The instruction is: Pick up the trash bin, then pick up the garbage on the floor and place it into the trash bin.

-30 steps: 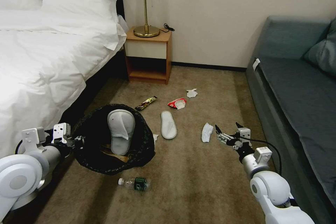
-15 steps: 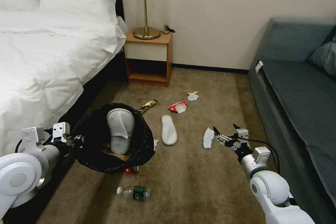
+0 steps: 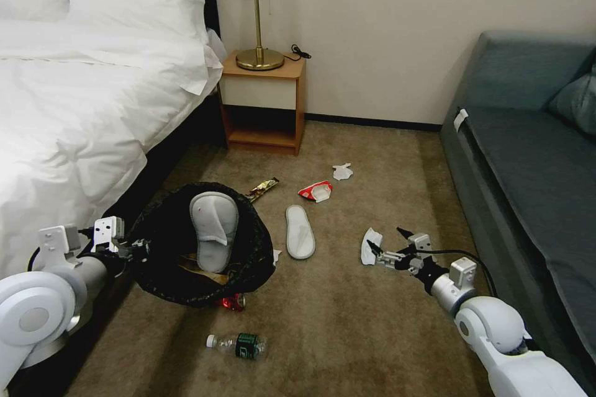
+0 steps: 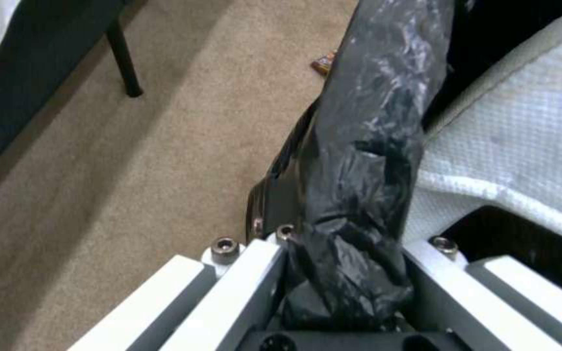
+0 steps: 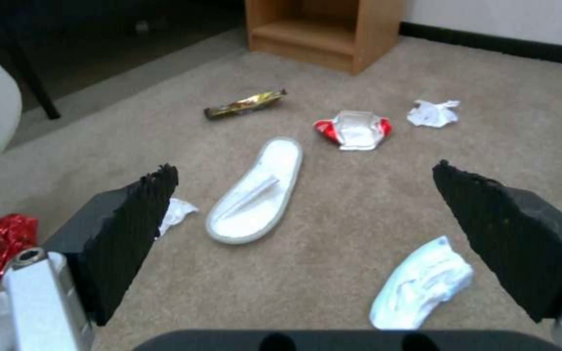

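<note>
- Right gripper (image 3: 388, 243) well above the carpet (image 3: 347, 322), fingers spread wide, nothing between them; a crumpled white tissue (image 3: 370, 246) lies below its tip, on the side toward the bed.
- In the right wrist view that tissue (image 5: 421, 282) sits between the two black pads (image 5: 138, 214), closer to one of them, not touching; its lower end is cut off by the gripper body.
- Left gripper (image 4: 343, 273) clamped on the black bag rim of the trash bin (image 3: 202, 242); fingertips buried in plastic, contact itself hard to see.
- Bin held off the floor beside the bed (image 3: 74, 111), mouth tilted toward the camera.
- One white slipper (image 3: 214, 229) stands upright inside the bin; brownish stuff under it, can't tell what.
- Second slipper (image 3: 300, 231) flat on carpet, between bin and right gripper.
- Crushed red can (image 3: 233, 302) half hidden under the bin's edge.
- Bottle (image 3: 239, 344) on its side, near the bin, closer to the robot.
- Gold snack packet (image 3: 262, 187), red-white wrapper (image 3: 315, 190), small tissue (image 3: 342, 171) farther out, toward the nightstand (image 3: 264, 102).
- Another white scrap (image 5: 177, 212) peeks out behind the gripper's pad, mostly covered.
</note>
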